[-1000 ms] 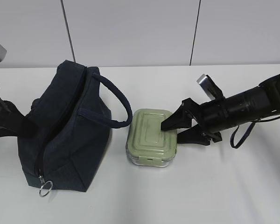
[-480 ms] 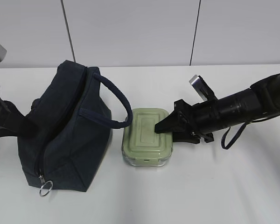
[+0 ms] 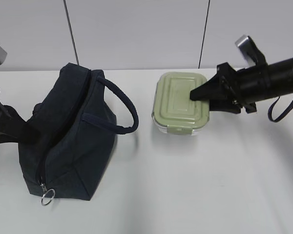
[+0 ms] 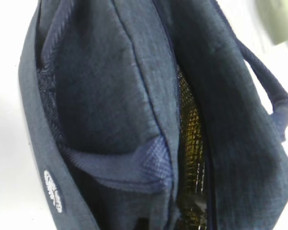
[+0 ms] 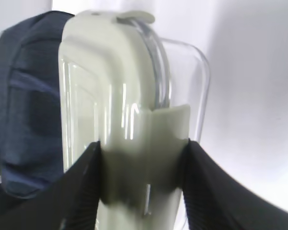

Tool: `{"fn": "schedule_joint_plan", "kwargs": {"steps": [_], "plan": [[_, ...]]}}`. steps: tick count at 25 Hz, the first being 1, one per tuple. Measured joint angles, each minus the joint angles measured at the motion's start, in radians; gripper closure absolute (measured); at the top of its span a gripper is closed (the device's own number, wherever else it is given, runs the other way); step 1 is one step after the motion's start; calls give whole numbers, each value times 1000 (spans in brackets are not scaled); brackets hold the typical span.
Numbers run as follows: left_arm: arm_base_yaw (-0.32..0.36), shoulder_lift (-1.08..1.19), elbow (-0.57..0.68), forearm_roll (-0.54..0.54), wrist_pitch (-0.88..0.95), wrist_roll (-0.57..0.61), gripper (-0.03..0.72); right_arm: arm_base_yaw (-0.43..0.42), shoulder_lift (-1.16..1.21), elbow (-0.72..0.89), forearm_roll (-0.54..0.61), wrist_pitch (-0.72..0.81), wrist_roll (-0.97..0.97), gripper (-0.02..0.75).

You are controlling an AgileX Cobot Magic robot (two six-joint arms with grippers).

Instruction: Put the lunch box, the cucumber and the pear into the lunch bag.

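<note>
The pale green-lidded lunch box [image 3: 179, 101] hangs above the table, to the right of the lunch bag [image 3: 68, 141]. My right gripper [image 3: 198, 100] is shut on its right end, one finger on the lid and one below. In the right wrist view both black fingers clamp the lunch box [image 5: 129, 96] at its clip. My left arm [image 3: 2, 127] presses against the bag's left side, its fingers buried in the fabric. The left wrist view looks into the bag [image 4: 110, 96], whose zipper gap shows yellowish mesh [image 4: 189, 129]. The cucumber and the pear are out of view.
The bag's loop handle [image 3: 124, 109] arches toward the box. A metal ring pull [image 3: 48, 197] hangs at the bag's near corner. White table [image 3: 200, 185] extends in front and to the right, with a wall behind.
My right gripper closed on the lunch box, then lifted it off the table and carried it up and to the right. The bag and left arm stayed put.
</note>
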Motion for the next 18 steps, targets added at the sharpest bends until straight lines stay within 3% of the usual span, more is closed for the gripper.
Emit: {"fn": "schedule_joint_plan", "kwargs": {"steps": [7,12,18], "plan": [[0,0,0,0,0,0,704,75,-102,-183,-44,87,158,381],[0,0,0,0,1,0,704,250,-102,-320,-48,35,227,381],[0,0,0,0,2,0,704,431,-54,-368,-42,-96,237,382]]}}
